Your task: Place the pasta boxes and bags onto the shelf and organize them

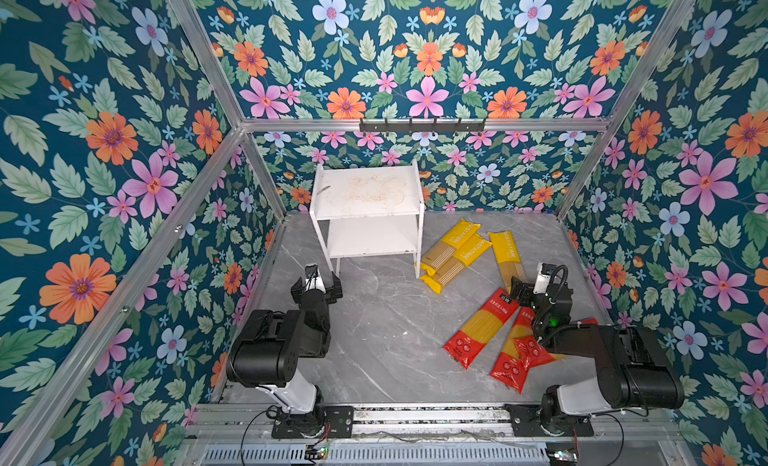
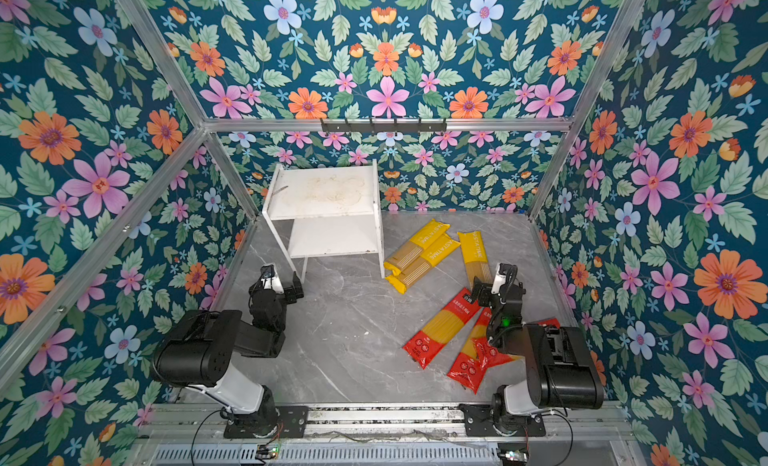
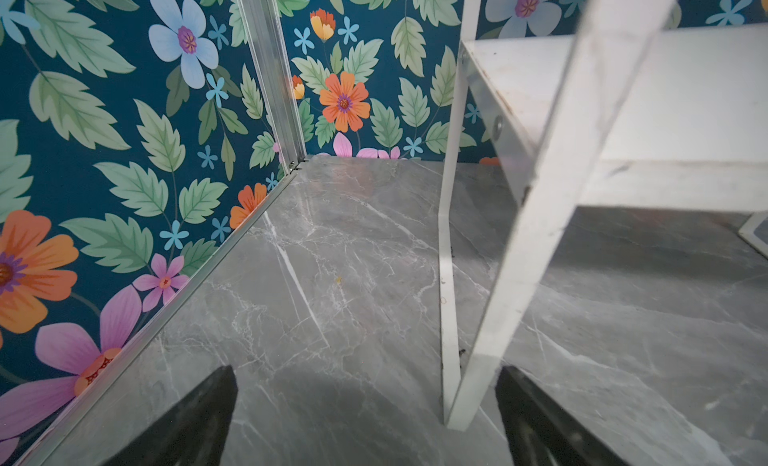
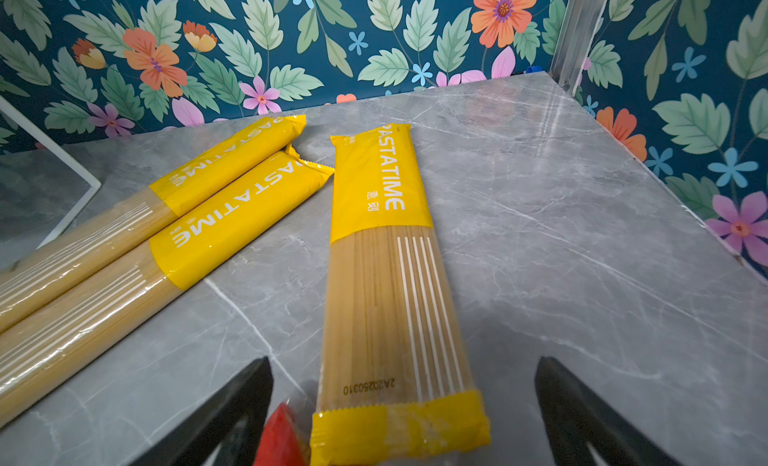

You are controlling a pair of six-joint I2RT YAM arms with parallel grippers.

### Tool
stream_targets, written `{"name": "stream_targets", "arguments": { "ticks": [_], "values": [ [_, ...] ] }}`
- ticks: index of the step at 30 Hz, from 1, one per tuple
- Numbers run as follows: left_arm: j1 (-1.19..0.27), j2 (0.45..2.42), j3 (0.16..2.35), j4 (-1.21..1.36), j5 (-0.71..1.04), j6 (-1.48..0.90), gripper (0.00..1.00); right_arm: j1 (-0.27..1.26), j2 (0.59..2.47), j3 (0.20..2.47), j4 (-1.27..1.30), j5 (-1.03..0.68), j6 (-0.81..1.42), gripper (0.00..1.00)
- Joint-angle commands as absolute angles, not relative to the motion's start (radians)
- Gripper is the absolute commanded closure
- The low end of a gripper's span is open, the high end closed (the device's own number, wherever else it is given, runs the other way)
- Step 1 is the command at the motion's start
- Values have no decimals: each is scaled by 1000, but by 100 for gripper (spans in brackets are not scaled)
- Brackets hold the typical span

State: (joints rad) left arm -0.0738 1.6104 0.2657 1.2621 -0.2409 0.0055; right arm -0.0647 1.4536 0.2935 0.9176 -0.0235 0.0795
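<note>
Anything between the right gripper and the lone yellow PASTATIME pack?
Nothing visible. The right gripper is open, the near end of the lone yellow pack between its fingers; the corner of a red pack lies beside that end, not over it.

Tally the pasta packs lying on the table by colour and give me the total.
Yellow PASTATIME packs: 3
Red-ended packs: 3
Total: 6

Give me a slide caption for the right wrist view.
Open right gripper lined up on one yellow PASTATIME pack, two more yellow packs beside it.
</note>
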Motion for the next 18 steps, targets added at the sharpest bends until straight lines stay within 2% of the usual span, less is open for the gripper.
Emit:
{"name": "stream_targets", "arguments": {
  "ticks": [1,18],
  "values": [
    [-74,1608,267,1272,-238,5,0,-63,1451,299,928,-29,78,1],
    [-74,1608,267,1272,-238,5,0,-52,1453,308,915,-57,58,1]
  ]
}}
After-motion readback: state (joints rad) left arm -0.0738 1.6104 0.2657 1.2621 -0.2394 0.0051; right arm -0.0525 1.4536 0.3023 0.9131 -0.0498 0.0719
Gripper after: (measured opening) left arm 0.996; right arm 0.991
